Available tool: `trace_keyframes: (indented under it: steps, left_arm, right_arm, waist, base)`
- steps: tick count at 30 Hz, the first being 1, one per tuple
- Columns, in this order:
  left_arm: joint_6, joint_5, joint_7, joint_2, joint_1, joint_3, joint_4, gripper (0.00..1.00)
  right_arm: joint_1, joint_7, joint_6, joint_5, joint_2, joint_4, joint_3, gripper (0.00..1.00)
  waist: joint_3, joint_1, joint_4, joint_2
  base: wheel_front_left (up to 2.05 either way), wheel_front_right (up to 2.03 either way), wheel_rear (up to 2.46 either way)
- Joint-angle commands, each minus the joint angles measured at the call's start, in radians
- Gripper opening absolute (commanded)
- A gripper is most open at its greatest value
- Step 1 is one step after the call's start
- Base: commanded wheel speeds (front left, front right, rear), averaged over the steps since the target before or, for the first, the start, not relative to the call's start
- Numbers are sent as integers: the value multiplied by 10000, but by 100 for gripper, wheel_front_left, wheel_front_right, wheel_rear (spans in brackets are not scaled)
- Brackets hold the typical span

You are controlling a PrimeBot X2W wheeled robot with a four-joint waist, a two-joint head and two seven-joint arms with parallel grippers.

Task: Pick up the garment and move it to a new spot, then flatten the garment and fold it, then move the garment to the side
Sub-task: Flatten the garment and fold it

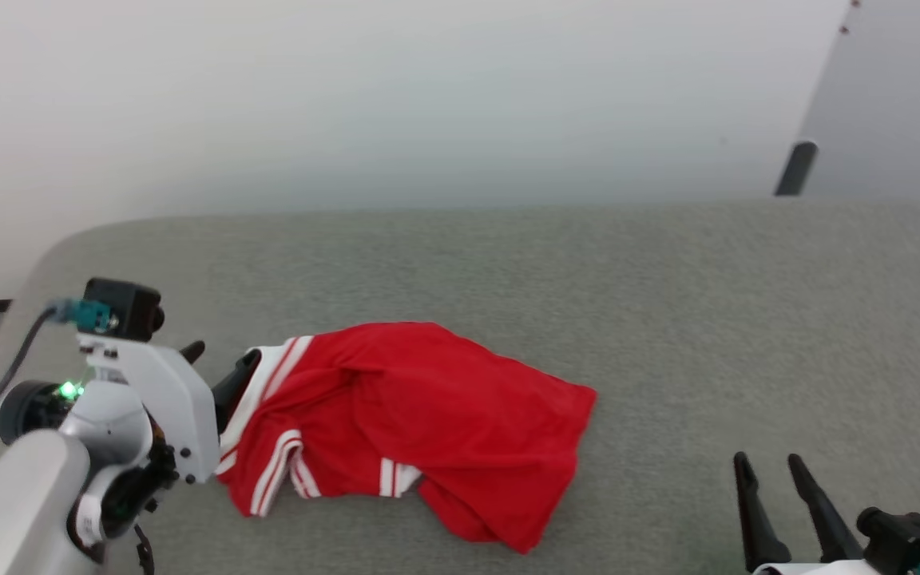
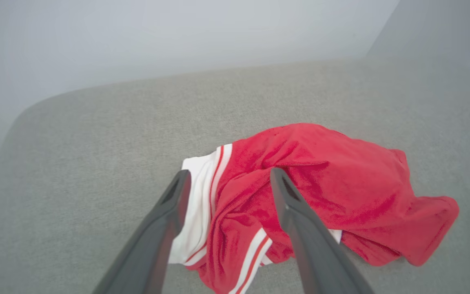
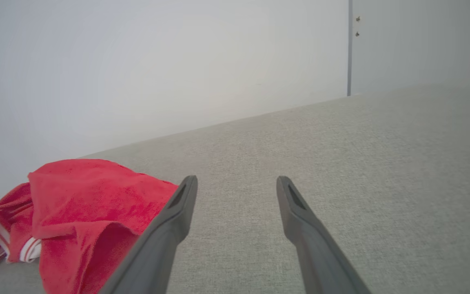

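Red garment lies crumpled on grey surface, both grippers spread and empty

On the wide grey surface point(image 1: 668, 319), your garment point(image 1: 428, 415) sits heaped left of centre, nearer the left gripper point(image 2: 230, 173), whose fingers stand apart over the white panel point(image 2: 196, 196), clasping nothing; the right gripper point(image 1: 767, 459) hovers well apart from the cloth, equally spread. Expect light, limp fabric that sags and bunches, so take it at the striped trim point(image 2: 255, 251), likely its firmest edge. The left wrist view shows you the fingers straddling the panel; the head view half-hides that behind the arm, yet gives both grippers at once
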Motion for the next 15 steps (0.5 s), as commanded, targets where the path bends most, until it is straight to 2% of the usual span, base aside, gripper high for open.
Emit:
trace_keyframes:
  steps: [1,5,8,11,15]
  left_arm:
    - [-44,66,-140,-27,165,41,-18,100]
    - [-323,528,-1801,-146,578,150,-61,100]
    - [-376,842,-3061,-289,937,265,57,100]
    - [-459,1253,-4237,-373,1320,255,231,100]
    - [-436,1513,-5284,-671,1793,139,498,100]
  right_arm:
    - [100,13,4,76,-22,-14,82,100]
    - [93,270,4,158,-80,-104,284,100]
    - [73,682,4,277,-84,-160,441,100]
    - [-29,1354,4,410,-93,-229,577,100]
    - [-222,2554,4,569,-102,-362,630,100]
  waist:
    - [-415,0,526,0]
    - [-591,0,1085,0]
    - [-680,0,1490,0]
    - [-718,0,1892,0]
    - [-706,0,2431,0]
  base:
    - [0,0,0]
    - [0,0,0]
    - [0,0,0]
    - [0,0,0]
    - [0,0,0]
